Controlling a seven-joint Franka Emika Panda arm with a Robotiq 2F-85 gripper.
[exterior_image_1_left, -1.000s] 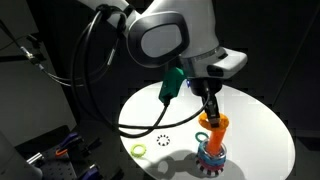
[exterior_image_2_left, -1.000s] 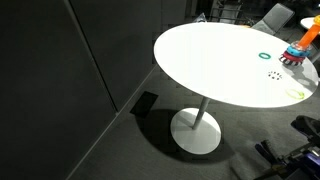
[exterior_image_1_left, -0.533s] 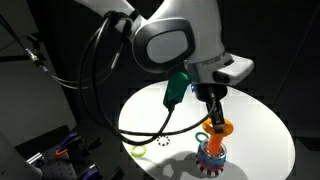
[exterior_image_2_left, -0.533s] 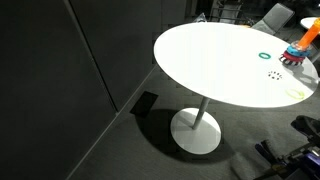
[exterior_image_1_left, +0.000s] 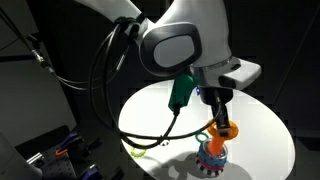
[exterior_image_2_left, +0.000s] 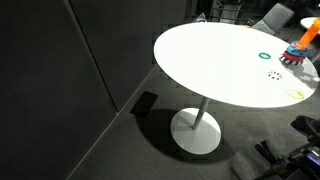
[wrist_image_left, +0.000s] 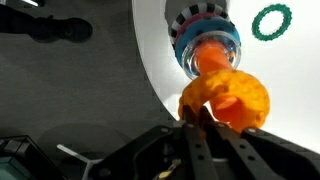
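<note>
The end effector (exterior_image_1_left: 220, 116) is clamped on a glossy orange ring (exterior_image_1_left: 224, 130) in an exterior view, just above the ribbed stacking toy (exterior_image_1_left: 213, 155) near the round white desk's (exterior_image_1_left: 262, 125) edge. In an exterior view, a knobbly green ring (exterior_image_2_left: 264, 56) lies near the stacking toy (exterior_image_2_left: 293, 57). In the wrist view the orange ring (wrist_image_left: 228, 100) looks like bumpy plastic. A slack pinch could drop it askew and topple the stacking toy (wrist_image_left: 208, 40).
</note>
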